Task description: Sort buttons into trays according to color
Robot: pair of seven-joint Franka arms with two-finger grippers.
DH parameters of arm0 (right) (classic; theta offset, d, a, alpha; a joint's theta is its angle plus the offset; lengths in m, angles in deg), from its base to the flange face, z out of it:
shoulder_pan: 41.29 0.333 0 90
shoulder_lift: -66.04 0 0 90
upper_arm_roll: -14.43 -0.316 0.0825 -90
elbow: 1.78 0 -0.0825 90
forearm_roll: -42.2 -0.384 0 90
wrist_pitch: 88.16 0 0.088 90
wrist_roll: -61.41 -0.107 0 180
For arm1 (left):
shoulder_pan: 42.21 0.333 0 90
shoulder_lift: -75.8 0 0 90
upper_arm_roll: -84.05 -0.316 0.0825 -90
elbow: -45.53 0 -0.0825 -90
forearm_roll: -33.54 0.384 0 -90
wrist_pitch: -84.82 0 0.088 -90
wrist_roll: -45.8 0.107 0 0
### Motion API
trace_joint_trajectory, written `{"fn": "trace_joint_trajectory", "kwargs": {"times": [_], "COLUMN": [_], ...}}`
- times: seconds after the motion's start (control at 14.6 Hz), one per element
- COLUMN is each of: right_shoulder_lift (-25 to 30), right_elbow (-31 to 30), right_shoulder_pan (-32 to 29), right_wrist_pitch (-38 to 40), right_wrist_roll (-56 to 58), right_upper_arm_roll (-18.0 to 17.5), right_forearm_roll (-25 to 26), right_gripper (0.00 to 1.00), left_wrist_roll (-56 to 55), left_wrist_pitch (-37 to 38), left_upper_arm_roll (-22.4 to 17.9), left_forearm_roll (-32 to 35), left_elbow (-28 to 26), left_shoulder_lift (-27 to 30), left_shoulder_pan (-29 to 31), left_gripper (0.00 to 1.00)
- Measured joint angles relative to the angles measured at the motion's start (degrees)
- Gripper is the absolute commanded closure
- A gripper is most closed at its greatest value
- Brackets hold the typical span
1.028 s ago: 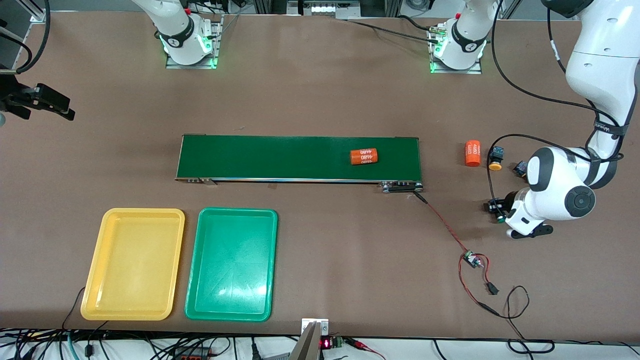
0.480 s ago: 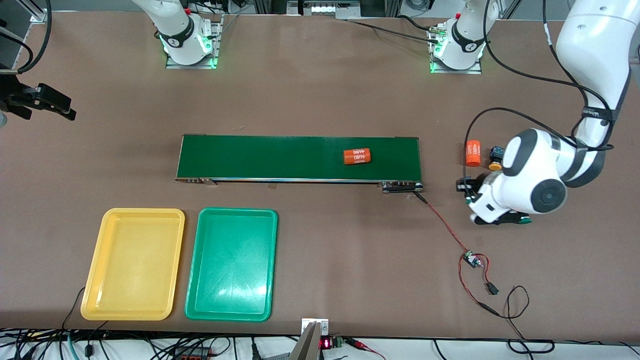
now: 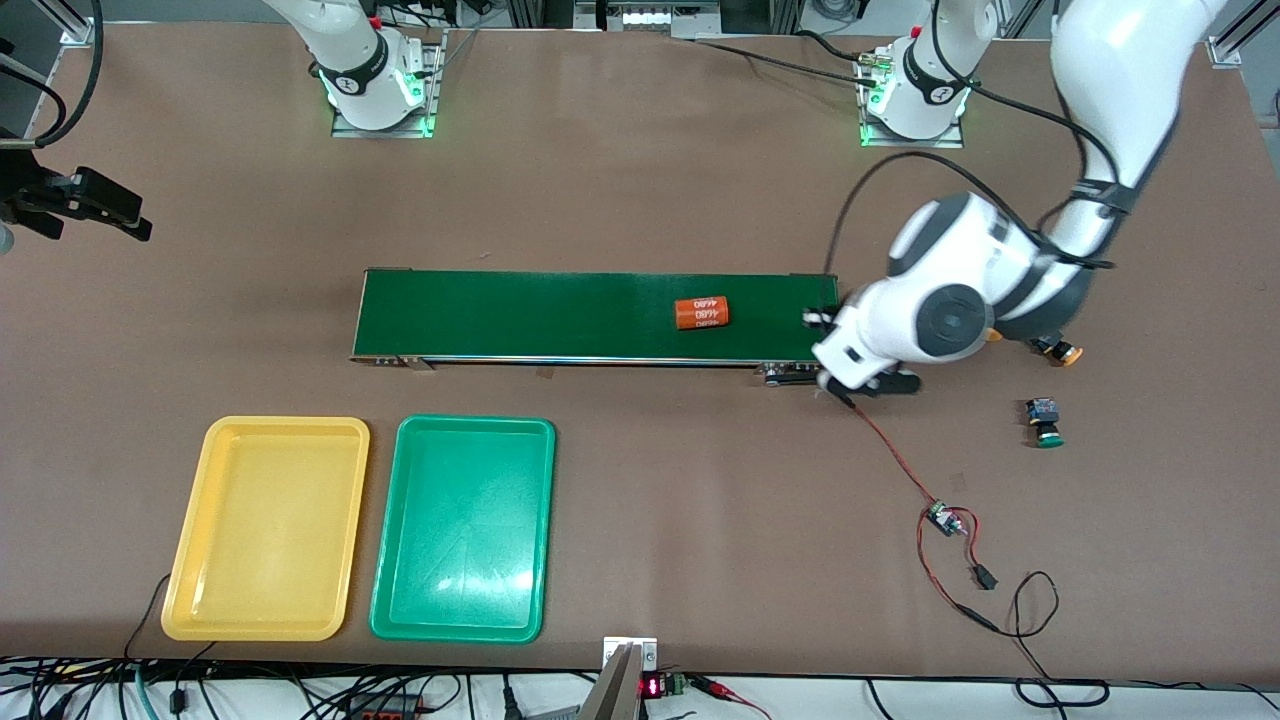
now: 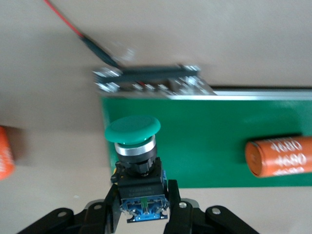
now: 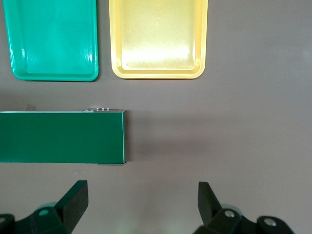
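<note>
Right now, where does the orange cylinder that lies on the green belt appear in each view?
Front view: the orange cylinder lies on the conveyor belt, toward the left arm's end.
Left wrist view: the orange cylinder shows on the belt, near the green button held in the left gripper.
Right wrist view: not in it.
Shared landmark: the conveyor belt, which shows in all three views.
</note>
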Motion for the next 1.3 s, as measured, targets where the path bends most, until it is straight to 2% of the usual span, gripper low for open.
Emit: {"fn": "trace_joint_trajectory", "kwargs": {"times": [0.21, 0.27, 0.34, 0.41, 0.48, 0.75, 1.03, 1.3], "right_shoulder_lift": [-0.01, -0.01, -0.02, -0.03, -0.05, -0.12, -0.21, -2.06], "right_elbow": [0.00, 0.00, 0.00, 0.00, 0.00, -0.01, -0.01, -0.03], "right_shoulder_pan": [0.00, -0.01, -0.01, -0.01, -0.02, -0.01, 0.01, 0.59], "right_wrist_pitch": [0.00, 0.00, 0.00, 0.00, 0.00, 0.00, -0.11, -1.11], "right_wrist_roll": [0.00, -0.01, -0.01, -0.01, -0.01, -0.01, -0.01, -0.01], "right_upper_arm_roll": [0.00, 0.00, 0.00, 0.00, 0.00, 0.00, -0.01, -0.32], "right_forearm_roll": [0.00, 0.00, 0.00, 0.00, 0.00, 0.00, -0.31, -1.95], "right_gripper": [0.00, 0.00, 0.00, 0.00, 0.00, 0.00, 0.00, 0.00], "left_wrist_roll": [-2.33, -2.99, -3.27, -3.50, -3.79, -4.14, -4.18, -3.98], "left_wrist_pitch": [-9.52, -11.46, -12.44, -12.76, -12.81, -11.19, -0.79, 0.30], "left_upper_arm_roll": [0.21, 0.16, 0.15, 0.15, 0.14, 0.14, -1.29, -6.31], "left_forearm_roll": [0.01, 0.03, 0.03, 0.04, 0.05, 0.05, 0.58, 11.10], "left_elbow": [-7.32, -9.21, -10.40, -10.85, -10.89, -8.41, 1.50, 5.02], "left_shoulder_lift": [-0.17, -0.26, -0.27, -0.26, -0.24, 0.11, 1.28, 0.65], "left_shoulder_pan": [-0.31, -0.31, -0.31, -0.31, -0.30, 0.30, 2.40, 6.20], "left_gripper": [0.73, 0.64, 0.41, 0.10, 0.00, 0.00, 0.00, 0.00]}}
